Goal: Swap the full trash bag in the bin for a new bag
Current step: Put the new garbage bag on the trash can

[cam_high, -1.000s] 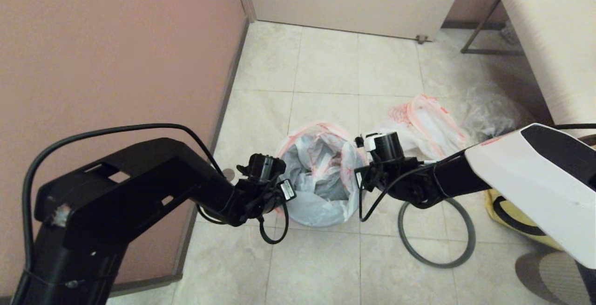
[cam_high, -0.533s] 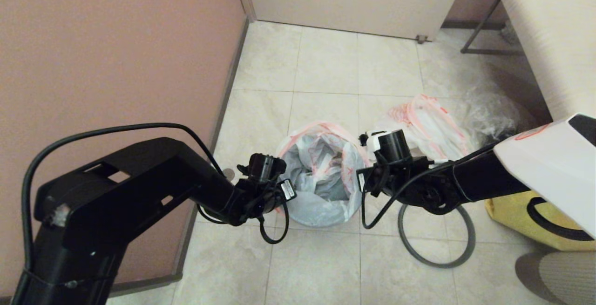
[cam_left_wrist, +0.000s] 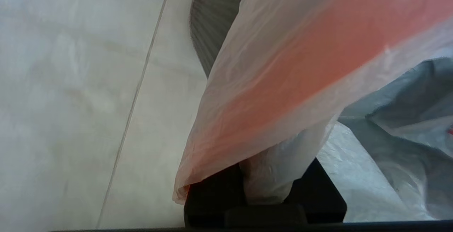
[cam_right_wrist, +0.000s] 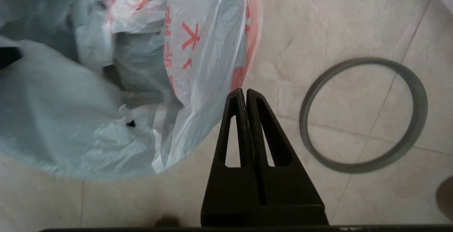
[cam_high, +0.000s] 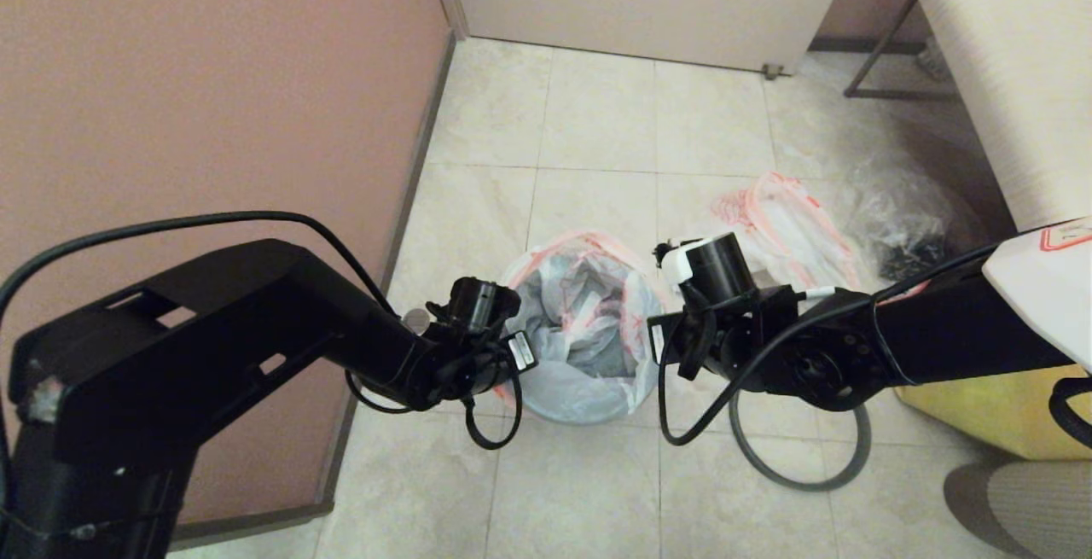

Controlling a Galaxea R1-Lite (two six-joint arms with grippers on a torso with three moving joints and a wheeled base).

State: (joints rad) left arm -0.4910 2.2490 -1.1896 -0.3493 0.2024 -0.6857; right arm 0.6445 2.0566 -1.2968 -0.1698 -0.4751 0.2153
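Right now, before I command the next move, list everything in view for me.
new bag: one, white with orange-red print, draped in and over the bin's mouth
bin: one, grey, mostly hidden under the new bag
grey hoop: one, flat on the floor right of the bin
full trash bag: one, translucent white with orange band, on the floor beyond the hoop
clear crinkled bag: one, dark contents, far right
yellow bag: one, right edge
left end effector: shut on the new bag's edge
right end effector: shut, empty, beside the bag
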